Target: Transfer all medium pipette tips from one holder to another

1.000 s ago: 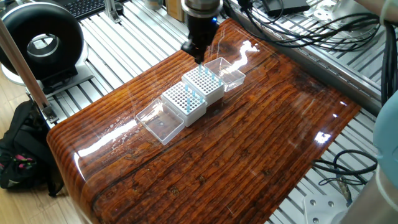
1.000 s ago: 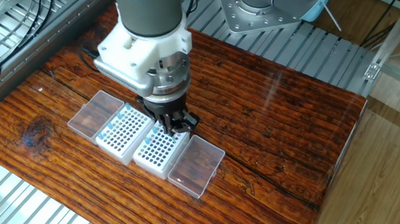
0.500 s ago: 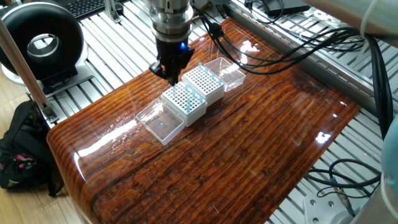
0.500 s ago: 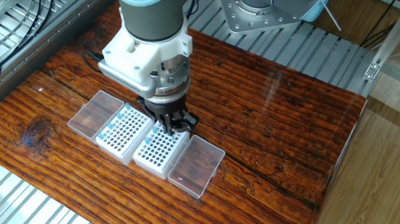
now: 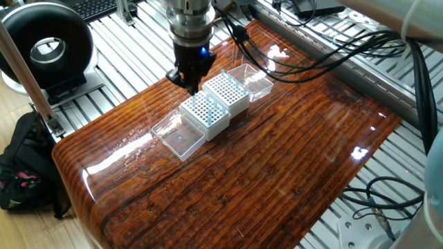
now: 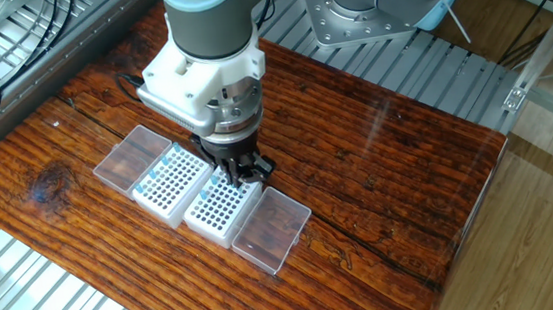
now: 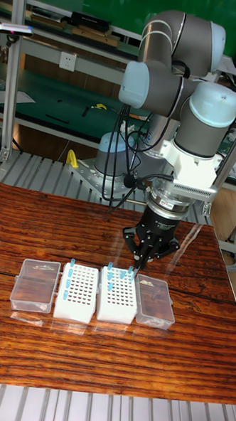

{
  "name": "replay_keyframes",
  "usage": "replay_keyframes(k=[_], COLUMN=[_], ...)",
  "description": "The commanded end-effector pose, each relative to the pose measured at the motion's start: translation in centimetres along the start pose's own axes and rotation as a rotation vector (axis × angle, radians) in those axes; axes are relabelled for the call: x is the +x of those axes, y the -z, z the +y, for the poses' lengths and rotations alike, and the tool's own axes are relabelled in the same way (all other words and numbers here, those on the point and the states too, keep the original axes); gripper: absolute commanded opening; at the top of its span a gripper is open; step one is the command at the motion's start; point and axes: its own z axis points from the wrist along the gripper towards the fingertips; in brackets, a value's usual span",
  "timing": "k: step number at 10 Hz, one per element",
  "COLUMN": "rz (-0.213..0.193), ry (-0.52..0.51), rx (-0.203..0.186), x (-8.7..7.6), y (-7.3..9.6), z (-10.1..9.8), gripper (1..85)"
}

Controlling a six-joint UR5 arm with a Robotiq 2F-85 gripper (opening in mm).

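Two white grid holders stand side by side on the wooden table, one [image 6: 171, 181] to the left and the other [image 6: 221, 208] to the right. A few light-blue medium pipette tips [image 7: 110, 267] stick up mostly along their left columns, more of them in the right holder [image 7: 118, 294] than in the left holder [image 7: 77, 292]. My gripper [image 7: 146, 258] hangs just above the back right corner of the right holder. Its fingers are drawn together to a point. Whether a tip sits between them is too small to see. In one fixed view the gripper [image 5: 192, 84] shows behind the two holders [image 5: 205, 114].
A clear plastic lid lies flat at each outer end of the holder pair: one lid [image 6: 134, 157] on the left, the other lid [image 6: 271, 228] on the right. Cables [image 5: 325, 41] trail over the table's far corner. A black round device [image 5: 47, 48] stands beside the table.
In one fixed view the gripper moved from above the far holder's back edge to behind the near holder a second ago. It has moved only slowly for the last half second.
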Motion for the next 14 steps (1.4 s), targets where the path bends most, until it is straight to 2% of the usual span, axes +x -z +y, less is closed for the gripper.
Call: replay_keyframes(k=[1, 4, 6, 10, 14], rz=[-0.002, -0.004, -0.009, -0.01, -0.007], ry=[-0.005, 0.002, 0.022, 0.06, 0.067], rx=[-0.015, -0.015, -0.034, -0.015, -0.002], x=[-0.1, -0.2, -0.3, -0.5, -0.5], y=[0.0, -0.3, -0.4, -0.5, -0.6], z=[0.2, 0.2, 0.7, 0.1, -0.3], gripper=[1.0, 2.0, 10.0, 18.0, 18.3])
